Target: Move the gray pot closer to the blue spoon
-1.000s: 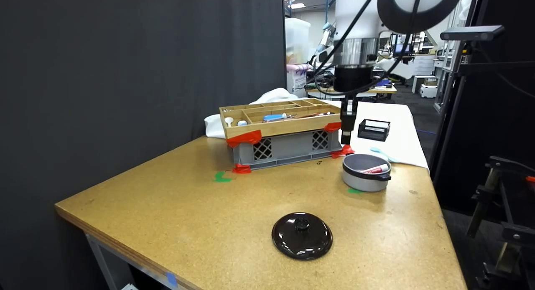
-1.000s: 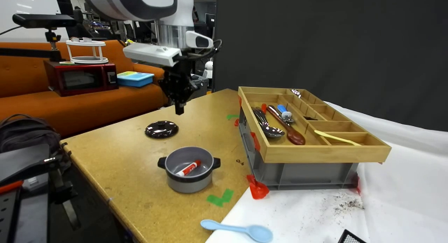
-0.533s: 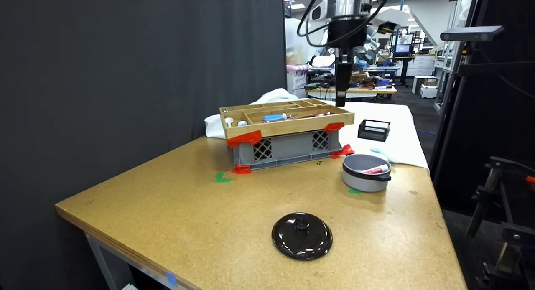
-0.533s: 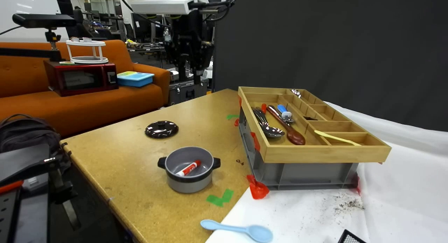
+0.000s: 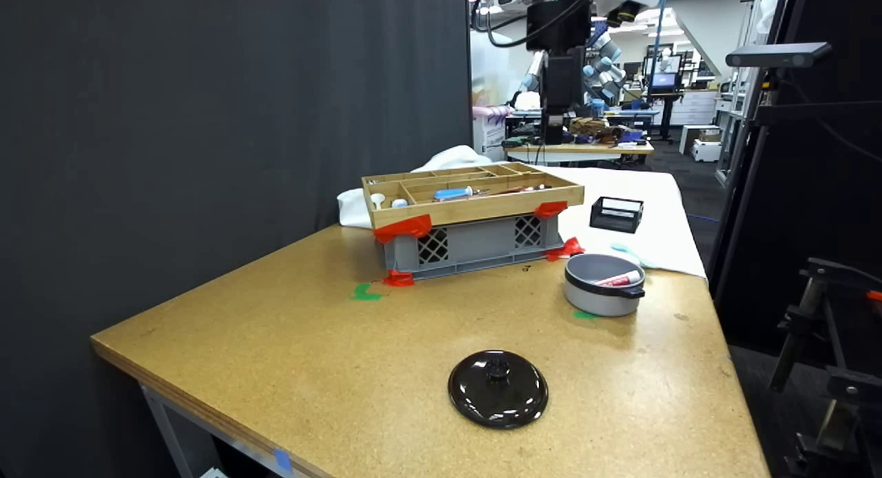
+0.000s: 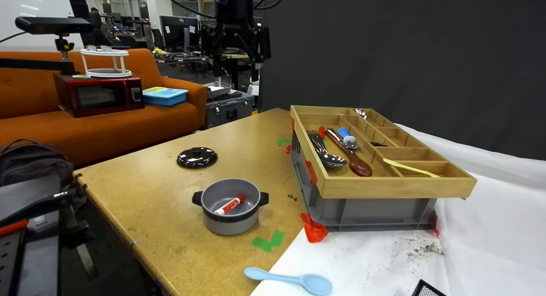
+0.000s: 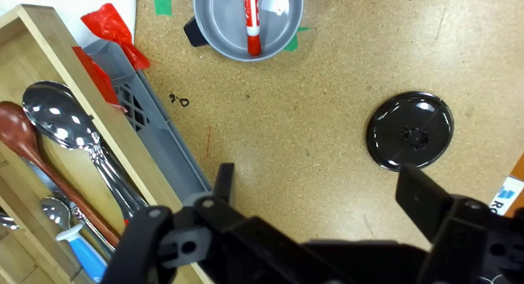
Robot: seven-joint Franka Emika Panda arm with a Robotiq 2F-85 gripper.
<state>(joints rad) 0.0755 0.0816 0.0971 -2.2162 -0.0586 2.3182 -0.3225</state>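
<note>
The gray pot (image 6: 230, 224) stands upright on the tabletop in both exterior views, with black handles and a red-and-white marker (image 6: 229, 205) lying inside. In the wrist view the gray pot (image 7: 223, 24) is at the top edge, partly cut off. The light blue spoon (image 6: 316, 284) lies close by, across the border of wood and white cloth; in an exterior view the blue spoon (image 5: 635, 256) shows just behind the pot. High above the table hangs my gripper (image 6: 236, 72), apart from everything. In the wrist view my gripper (image 7: 317, 183) is wide open, nothing between its fingers.
A black lid (image 6: 197, 158) lies flat on the table beyond the pot. A wooden tray (image 6: 396, 188) of cutlery rests on a gray crate (image 6: 375, 215) beside them. A black mesh holder (image 5: 617, 215) stands on the white cloth (image 6: 341, 253).
My gripper has risen well away from the table and its jaws have spread from shut to wide open. Pot, marker, lid and spoon have stayed in place.
</note>
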